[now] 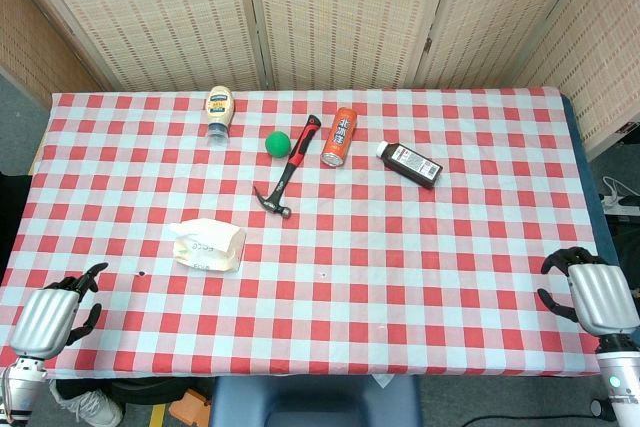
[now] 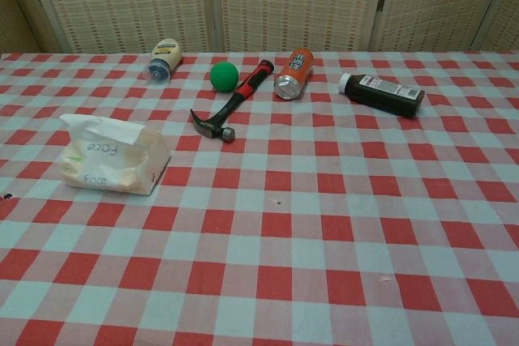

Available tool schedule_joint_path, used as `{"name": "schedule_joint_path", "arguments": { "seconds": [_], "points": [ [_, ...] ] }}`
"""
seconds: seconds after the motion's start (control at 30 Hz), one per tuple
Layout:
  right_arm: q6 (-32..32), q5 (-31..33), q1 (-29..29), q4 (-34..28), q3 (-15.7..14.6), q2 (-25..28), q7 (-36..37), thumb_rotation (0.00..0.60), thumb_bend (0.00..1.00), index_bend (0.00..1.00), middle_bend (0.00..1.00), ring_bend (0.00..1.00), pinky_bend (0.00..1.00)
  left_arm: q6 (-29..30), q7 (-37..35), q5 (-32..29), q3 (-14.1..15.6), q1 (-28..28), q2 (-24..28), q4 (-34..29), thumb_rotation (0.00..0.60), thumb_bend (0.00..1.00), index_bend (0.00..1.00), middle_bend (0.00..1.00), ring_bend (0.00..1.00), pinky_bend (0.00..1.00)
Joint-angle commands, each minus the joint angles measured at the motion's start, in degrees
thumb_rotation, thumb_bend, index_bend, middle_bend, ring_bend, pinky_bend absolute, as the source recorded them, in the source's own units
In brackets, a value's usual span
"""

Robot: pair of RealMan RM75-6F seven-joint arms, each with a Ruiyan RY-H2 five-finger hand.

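I see left hand (image 1: 52, 315) empty, fingers spread, nearest tissue pack (image 1: 207, 244) | right hand (image 1: 592, 292) empty, fingers spread, at surface (image 1: 450, 247) edge

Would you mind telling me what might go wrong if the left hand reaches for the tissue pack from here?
The tissue pack is soft and may crumple or slide on the cloth under the left hand. A longer reach could knock the hammer, and its handle lies just beside the green ball, which could roll.
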Motion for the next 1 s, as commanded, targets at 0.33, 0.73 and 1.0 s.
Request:
{"name": "schedule_joint_path", "arguments": {
  "seconds": [0.33, 0.73, 1.0],
  "points": [
    [1.06, -0.88, -0.48, -0.05, -0.26, -0.13, 0.42, 0.600, 0.19, 0.51, 0.40, 0.28, 0.44, 1.82, -0.59, 3.40, -1.05, -1.57, -3.26, 3.02, 0.600, 0.47, 0.17, 0.52, 0.50, 0.63],
    [1.12, -2.19, -0.67, -0.09, -0.85, 0.78, 2.41, 0.600, 0.19, 0.51, 0.40, 0.28, 0.44, -7.32, 0.73, 6.34, -5.75, -14.06, -13.92, 13.96, 0.600, 0.47, 0.21, 0.74, 0.79, 0.90],
    [0.46, -2.06, -0.51, -0.35, -1.03, 1.04, 2.20, 0.600, 0.19, 0.51, 0.40, 0.28, 0.44, -11.42, -0.19, 4.33, -6.52, -18.51, -21.26, 20.63, 0.600, 0.47, 0.20, 0.74, 0.79, 0.90]
  ]
}}
